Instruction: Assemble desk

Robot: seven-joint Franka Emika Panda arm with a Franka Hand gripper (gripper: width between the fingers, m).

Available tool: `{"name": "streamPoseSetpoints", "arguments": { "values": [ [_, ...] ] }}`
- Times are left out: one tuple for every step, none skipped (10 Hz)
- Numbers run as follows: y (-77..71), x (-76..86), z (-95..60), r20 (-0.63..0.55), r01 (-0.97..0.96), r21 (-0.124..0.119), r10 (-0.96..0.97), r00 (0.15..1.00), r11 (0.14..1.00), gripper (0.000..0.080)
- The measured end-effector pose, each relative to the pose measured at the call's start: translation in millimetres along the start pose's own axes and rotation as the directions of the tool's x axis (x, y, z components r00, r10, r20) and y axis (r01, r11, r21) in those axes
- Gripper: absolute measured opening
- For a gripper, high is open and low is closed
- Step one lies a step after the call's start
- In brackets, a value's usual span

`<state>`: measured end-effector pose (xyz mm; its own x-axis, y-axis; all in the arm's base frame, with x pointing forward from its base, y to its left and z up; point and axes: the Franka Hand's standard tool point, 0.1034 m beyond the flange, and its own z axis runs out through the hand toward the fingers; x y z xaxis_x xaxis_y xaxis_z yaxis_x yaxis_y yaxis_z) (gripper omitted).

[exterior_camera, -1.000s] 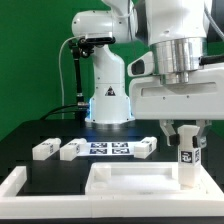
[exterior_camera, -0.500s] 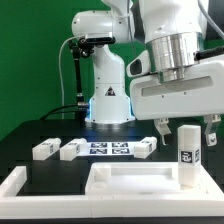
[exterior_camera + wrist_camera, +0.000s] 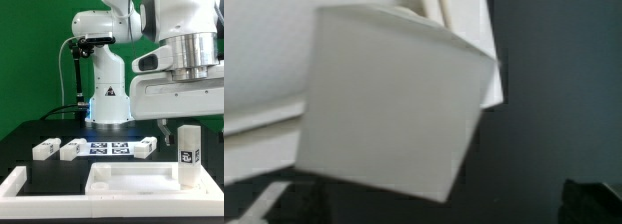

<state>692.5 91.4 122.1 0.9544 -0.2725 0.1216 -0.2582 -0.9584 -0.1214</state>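
hangs wide open: gripper (image 3: 186,127) above the upright leg (image 3: 188,156), dark fingers (image 3: 163,127) spread to either side of the leg's top and clear of it. holds nothing, touches nothing. in the wrist view, fills most of the picture: the same upright leg (image 3: 393,100) as a plain white block, tilted in the picture, with dark fingertip shapes low at both sides, well off its faces.

counted in the exterior view, from its left to its right: four legs, one slab, one marker board. first lying leg (image 3: 44,149) toward the table's left edge. just beside it, second lying leg (image 3: 72,150), touching or nearly touching the left end of the marker board (image 3: 105,150). at the board's right end, third lying leg (image 3: 143,148). nearer the front edge, the desk slab (image 3: 125,178), white with a raised rim, lying flat. at the slab's right end, the upright leg, marker facing the camera; whether on the slab's corner or against it, cannot tell.

underneath all, a black table (image 3: 40,165). along the front edge and round the front left corner, a white frame (image 3: 18,186). at the far edge, middle, the white robot base (image 3: 108,95) with a black cable (image 3: 68,75) looping on its left. behind, a dark green backdrop (image 3: 25,60).
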Motion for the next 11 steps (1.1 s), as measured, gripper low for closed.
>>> {"name": "streamPoseSetpoints", "arguments": {
  "values": [
    [6.4,-1.2,-4.3,-0.078,0.029,0.012,-0.028,0.997,0.999,0.0649],
    [10.8,-7.5,-1.8,-0.053,0.121,-0.006,-0.121,0.991,0.993,0.0649],
    [10.3,-5.7,-1.9,-0.056,0.184,-0.011,-0.184,0.981,0.983,0.0649],
    [9.5,-6.0,-1.8,-0.056,0.286,-0.022,-0.287,0.956,0.958,0.0649],
    [3.9,-8.2,-2.8,-0.05,0.463,-0.048,-0.465,0.884,0.885,0.0649],
    [-3.2,-10.7,-5.9,-0.044,0.585,-0.062,-0.588,0.808,0.809,0.0649],
    [-4.6,-13.6,-7.6,-0.042,0.672,-0.071,-0.676,0.736,0.737,0.0649],
    [4.5,-14.8,-8.8,-0.045,0.774,-0.088,-0.779,0.625,0.627,0.0649],
    [5.9,-15.0,-7.8,-0.042,0.781,-0.088,-0.785,0.618,0.619,0.0649],
    [5.8,-15.1,-7.3,-0.041,0.78,-0.087,-0.785,0.619,0.62,0.0649],
    [6.1,-15.1,-7.1,-0.041,0.78,-0.087,-0.784,0.619,0.62,0.0649]
  ]
}}
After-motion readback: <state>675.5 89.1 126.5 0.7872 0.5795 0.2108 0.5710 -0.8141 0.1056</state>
